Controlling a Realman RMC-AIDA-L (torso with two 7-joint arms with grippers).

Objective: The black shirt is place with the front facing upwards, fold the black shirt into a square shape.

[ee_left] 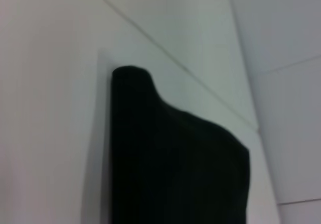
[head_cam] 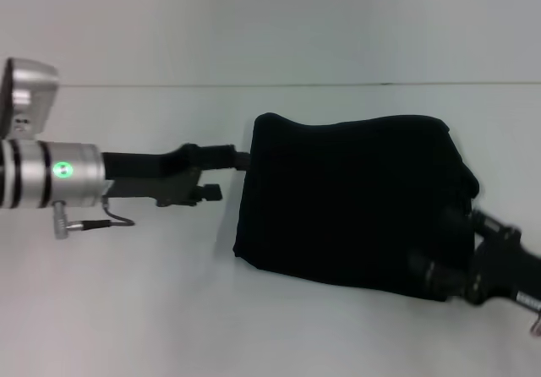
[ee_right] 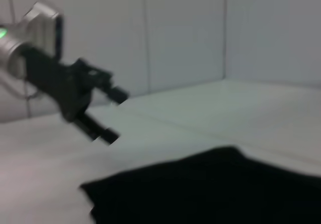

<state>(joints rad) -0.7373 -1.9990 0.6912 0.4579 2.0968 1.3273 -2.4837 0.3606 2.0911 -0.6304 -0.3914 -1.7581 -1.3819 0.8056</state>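
The black shirt lies folded into a rough rectangle on the white table. No lettering or neck label shows. It also shows in the left wrist view and the right wrist view. My left gripper is open and empty, just off the shirt's left edge near its far left corner. It also shows in the right wrist view, above the table. My right gripper is at the shirt's near right corner, its two fingers apart over the dark cloth.
The table's far edge meets a pale wall behind the shirt. Bare tabletop lies to the left of the shirt and in front of it.
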